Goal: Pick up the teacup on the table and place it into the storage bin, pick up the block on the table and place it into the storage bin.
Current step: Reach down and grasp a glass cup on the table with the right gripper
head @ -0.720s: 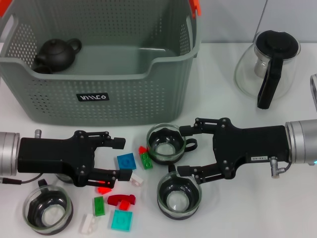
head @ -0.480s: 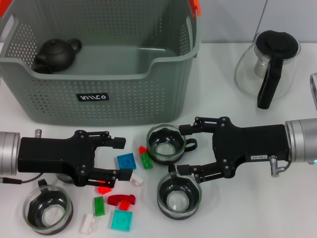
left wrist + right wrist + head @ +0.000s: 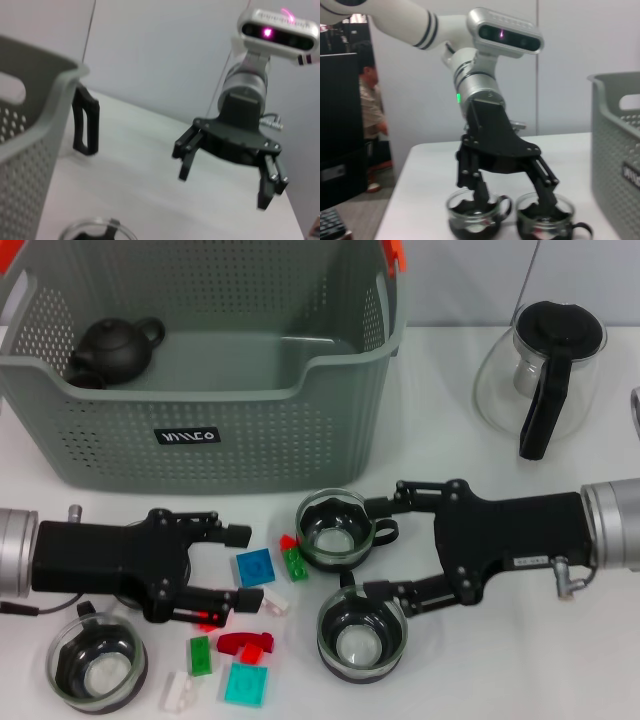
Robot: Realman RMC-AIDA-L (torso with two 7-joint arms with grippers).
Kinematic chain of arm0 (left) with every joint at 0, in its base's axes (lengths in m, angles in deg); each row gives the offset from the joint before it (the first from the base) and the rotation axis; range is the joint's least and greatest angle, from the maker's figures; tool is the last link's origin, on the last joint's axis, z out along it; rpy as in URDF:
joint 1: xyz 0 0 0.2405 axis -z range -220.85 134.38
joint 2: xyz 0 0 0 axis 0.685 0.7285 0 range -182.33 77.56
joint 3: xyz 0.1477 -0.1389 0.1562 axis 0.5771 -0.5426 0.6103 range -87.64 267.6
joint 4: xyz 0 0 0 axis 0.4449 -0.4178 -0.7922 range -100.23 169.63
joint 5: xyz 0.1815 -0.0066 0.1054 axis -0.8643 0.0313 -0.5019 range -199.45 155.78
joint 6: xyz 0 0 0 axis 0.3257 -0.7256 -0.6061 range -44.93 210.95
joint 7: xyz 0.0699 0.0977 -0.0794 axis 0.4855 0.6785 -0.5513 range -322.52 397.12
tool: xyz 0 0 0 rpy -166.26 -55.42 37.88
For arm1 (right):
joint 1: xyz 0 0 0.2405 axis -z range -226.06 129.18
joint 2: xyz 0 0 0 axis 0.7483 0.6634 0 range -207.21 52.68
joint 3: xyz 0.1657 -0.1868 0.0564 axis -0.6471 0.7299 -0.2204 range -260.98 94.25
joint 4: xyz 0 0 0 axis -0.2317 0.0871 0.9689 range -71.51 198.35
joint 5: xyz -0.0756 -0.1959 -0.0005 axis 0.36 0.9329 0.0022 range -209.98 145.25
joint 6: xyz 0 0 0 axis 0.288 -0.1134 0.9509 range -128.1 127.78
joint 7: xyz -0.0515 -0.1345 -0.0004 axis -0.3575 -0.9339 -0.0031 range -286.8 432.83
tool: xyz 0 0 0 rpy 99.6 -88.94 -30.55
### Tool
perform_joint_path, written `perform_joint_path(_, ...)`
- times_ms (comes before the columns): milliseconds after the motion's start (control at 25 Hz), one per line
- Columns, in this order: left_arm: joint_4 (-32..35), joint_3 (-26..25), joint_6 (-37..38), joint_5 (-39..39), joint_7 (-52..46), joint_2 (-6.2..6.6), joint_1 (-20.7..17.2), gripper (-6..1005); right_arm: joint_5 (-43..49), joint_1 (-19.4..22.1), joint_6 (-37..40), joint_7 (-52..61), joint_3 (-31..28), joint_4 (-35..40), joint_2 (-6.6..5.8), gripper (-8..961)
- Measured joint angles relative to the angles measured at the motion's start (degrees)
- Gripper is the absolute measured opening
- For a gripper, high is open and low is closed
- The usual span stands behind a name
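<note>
In front of the storage bin, we have both arms low over the worktop. Our right claw gapes beside a teacup, not yet around it; our left claw gapes over the blocks. Next, we judge, each must straddle its piece and close.

Both arms reach in low over the surface from opposite sides, forearms nearly level, silver wrist cuffs at the outer edges. The left end effector points right toward the middle, its two black fingers spread apart, one farther back and one nearer. The right end effector points left toward it, fingers also spread wide, the far finger stretched forward and the near finger lower. The two sets of fingertips are near each other but apart.
</note>
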Motion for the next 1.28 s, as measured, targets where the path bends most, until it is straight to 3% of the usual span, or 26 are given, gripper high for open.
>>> perform_joint_path(320, 0.1, -0.2, 0.5, -1.7, -1.8, -0.04, -0.1, 824, 6.1, -0.3, 8.4, 8.0, 0.7, 7.2, -0.54, 914)
perform_joint_path(560, -0.1, -0.6, 0.0, -1.2, -2.1, -0.29, -0.2, 824, 7.7, -1.1, 10.8, 16.4, 7.5, 14.8, 0.15, 914)
perform_joint_path(1280, -0.3, -1.0, -1.7, -1.2, -2.0, -0.84, -0.1, 825, 7.8, -8.4, -3.2, 31.3, 35.2, 17.3, 0.5, 913)
